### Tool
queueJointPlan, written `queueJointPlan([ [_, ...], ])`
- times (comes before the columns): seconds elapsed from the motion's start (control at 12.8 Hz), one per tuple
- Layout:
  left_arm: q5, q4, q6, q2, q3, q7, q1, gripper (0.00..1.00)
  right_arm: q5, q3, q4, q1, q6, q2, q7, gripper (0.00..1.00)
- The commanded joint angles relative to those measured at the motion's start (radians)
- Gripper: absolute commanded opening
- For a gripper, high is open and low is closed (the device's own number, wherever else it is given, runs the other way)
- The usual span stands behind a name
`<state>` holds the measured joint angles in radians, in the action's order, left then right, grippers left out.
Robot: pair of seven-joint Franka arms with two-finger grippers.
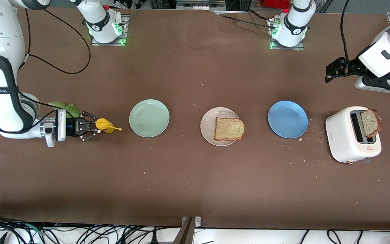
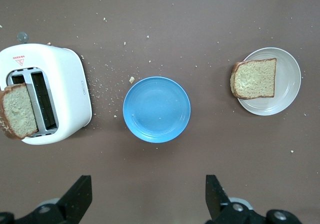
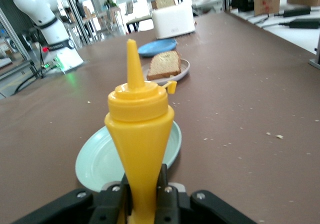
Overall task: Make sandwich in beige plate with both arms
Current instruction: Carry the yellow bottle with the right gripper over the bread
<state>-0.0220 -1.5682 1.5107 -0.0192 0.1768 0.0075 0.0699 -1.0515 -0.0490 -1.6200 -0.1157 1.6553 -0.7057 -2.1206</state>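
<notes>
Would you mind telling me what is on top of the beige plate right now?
One bread slice lies on the beige plate, overhanging its rim toward the blue plate. No lettuce or second slice shows on it. What lies under the slice is covered.

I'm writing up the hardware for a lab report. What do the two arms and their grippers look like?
Both arms are glossy white jointed Frankas with rounded segments. The right arm has a black panel with small white lettering and loose black cables; its base glows green. The right gripper is black with linked fingers on a silver-white wrist block. The left arm is white with a black cable, and the left gripper has black wedge-shaped fingers.
</notes>
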Motion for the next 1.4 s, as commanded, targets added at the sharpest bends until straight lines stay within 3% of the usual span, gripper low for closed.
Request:
queueJointPlan([
  [0.0,-0.012,0.031,-0.027,-0.011,0.003,-0.009,0.004,1.00,0.076,-0.005,0.084,0.065,0.058,0.032,0.179,0.00],
  [0.23,-0.013,0.031,-0.037,-0.013,0.003,-0.017,0.002,1.00,0.186,-0.006,0.091,0.181,0.205,0.107,0.382,0.00],
  [0.47,-0.013,0.031,-0.095,-0.010,0.004,-0.021,-0.001,1.00,0.362,-0.005,0.142,0.313,0.306,0.150,0.644,0.00],
  [0.7,-0.013,0.040,-0.093,-0.013,0.004,-0.023,-0.010,1.00,0.607,-0.003,0.236,0.453,0.349,0.149,0.945,0.00],
  [0.94,-0.012,0.043,-0.093,-0.021,0.004,-0.021,-0.015,1.00,0.811,-0.006,0.256,0.580,0.397,0.149,1.176,0.00],
  [1.17,-0.012,0.043,-0.095,-0.021,0.004,-0.021,-0.015,1.00,1.139,-0.005,0.279,0.732,0.400,0.135,1.471,0.00],
  [1.33,-0.012,0.043,-0.095,-0.021,0.004,-0.021,-0.015,1.00,1.282,-0.006,0.279,0.821,0.397,0.112,1.608,0.00],
])
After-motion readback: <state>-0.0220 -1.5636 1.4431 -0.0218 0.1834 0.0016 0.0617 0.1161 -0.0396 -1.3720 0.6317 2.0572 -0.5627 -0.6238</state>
